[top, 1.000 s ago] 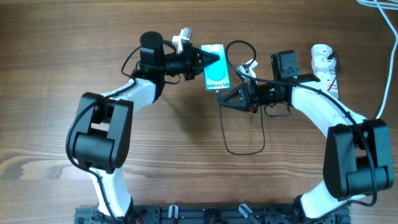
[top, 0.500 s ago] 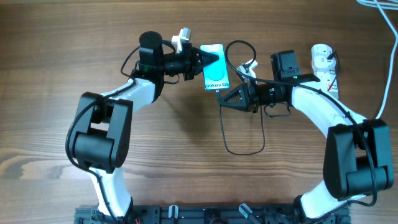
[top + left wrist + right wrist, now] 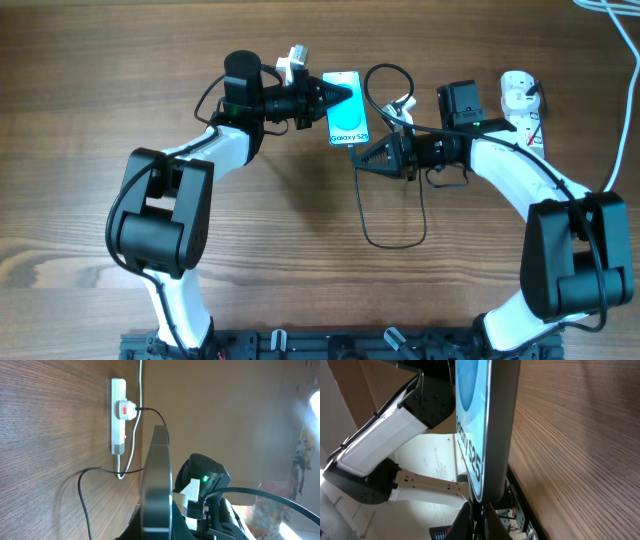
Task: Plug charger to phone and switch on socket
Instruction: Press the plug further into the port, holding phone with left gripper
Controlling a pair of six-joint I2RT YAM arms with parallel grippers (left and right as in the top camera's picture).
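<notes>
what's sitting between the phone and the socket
In the overhead view, the right arm's black wrist block and a loop of the charger lie between the phone and the socket.

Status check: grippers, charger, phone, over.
Left gripper shut on phone edge. Right gripper holds charger tip at phone's bottom end; seating unclear. Socket far right, untouched. Nothing blocking.

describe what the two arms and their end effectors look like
The left arm and right arm have white curved shells with black joint housings. The left end effector and right end effector are black, tapering wedges. Thin black cables loop at the wrists; a green light shows on the right.
</notes>
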